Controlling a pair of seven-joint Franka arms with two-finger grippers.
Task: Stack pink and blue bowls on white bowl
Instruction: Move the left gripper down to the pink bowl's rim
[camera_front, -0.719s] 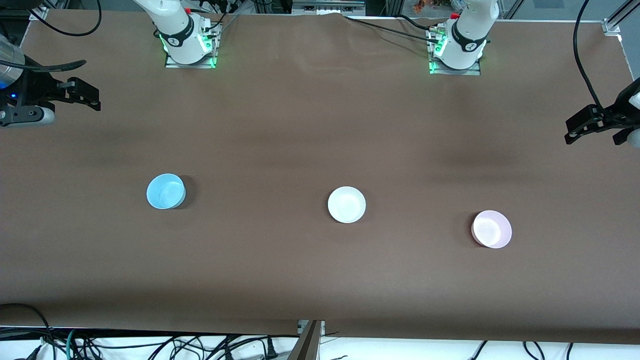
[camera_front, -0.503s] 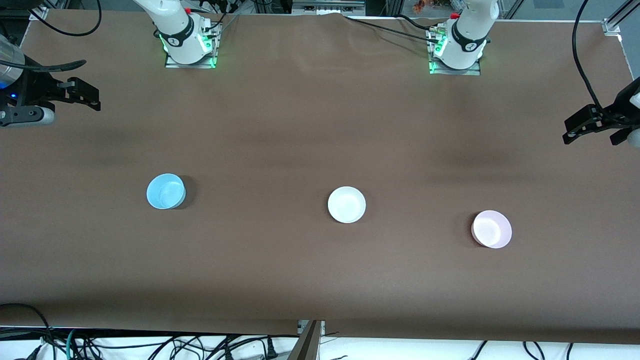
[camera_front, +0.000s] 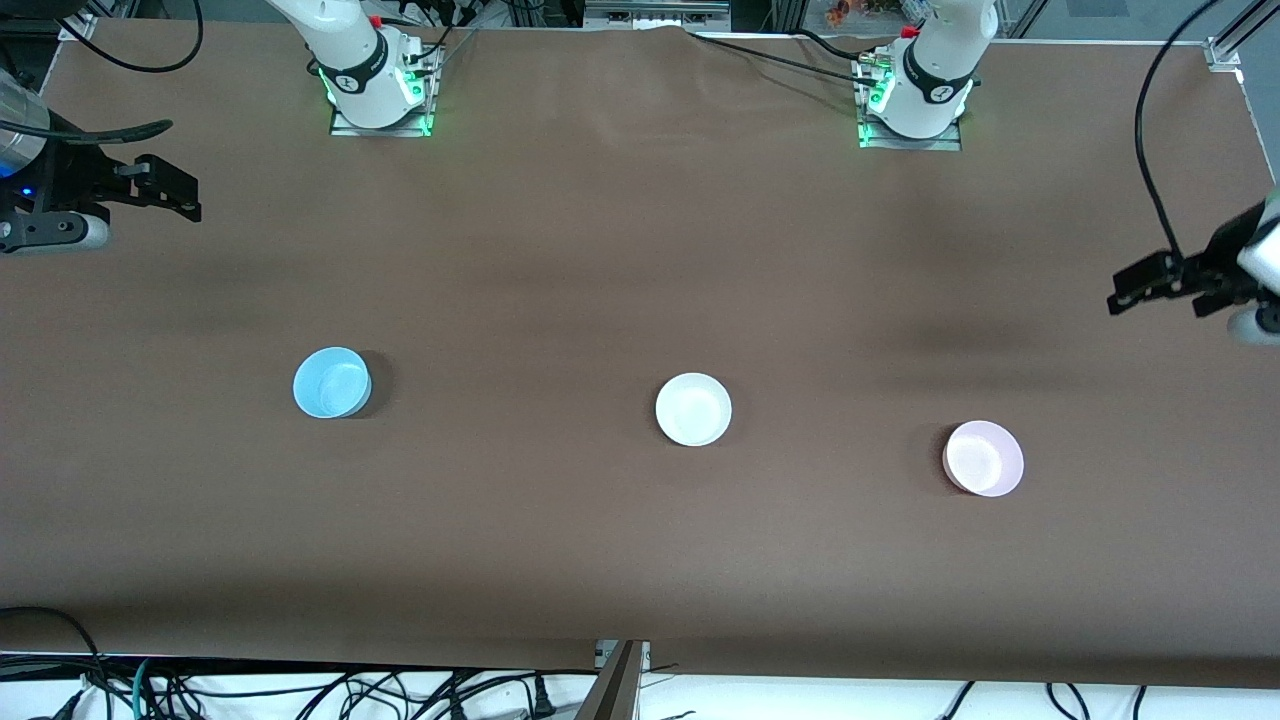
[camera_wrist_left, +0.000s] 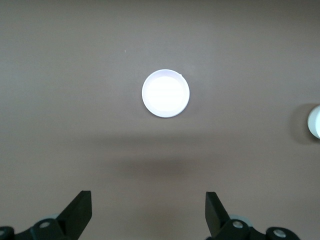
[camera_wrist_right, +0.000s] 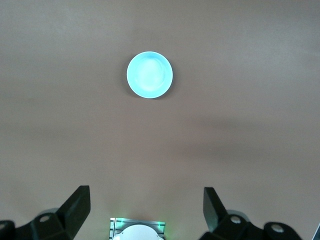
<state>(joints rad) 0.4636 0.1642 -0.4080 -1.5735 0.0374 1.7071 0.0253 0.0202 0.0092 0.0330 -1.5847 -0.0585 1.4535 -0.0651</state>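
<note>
The light blue bowl (camera_front: 332, 383) sits toward the right arm's end of the table and shows in the right wrist view (camera_wrist_right: 149, 75). The white bowl (camera_front: 693, 409) sits mid-table, just at the edge of the left wrist view (camera_wrist_left: 316, 121). The pale pink bowl (camera_front: 984, 458) sits toward the left arm's end and looks nearly white in the left wrist view (camera_wrist_left: 165, 93). All three are apart and empty. My left gripper (camera_front: 1135, 285) (camera_wrist_left: 148, 200) is open, high over the table's left-arm end. My right gripper (camera_front: 180, 190) (camera_wrist_right: 146, 195) is open, waiting high over the right-arm end.
Two other arms stand at the table's back edge; one of them shows in the right wrist view (camera_wrist_right: 137, 231). Cables (camera_front: 300, 690) hang along the edge nearest the front camera. The brown table (camera_front: 640, 250) is bare around the bowls.
My left gripper has come down a little. The right gripper and the three bowls have not moved.
</note>
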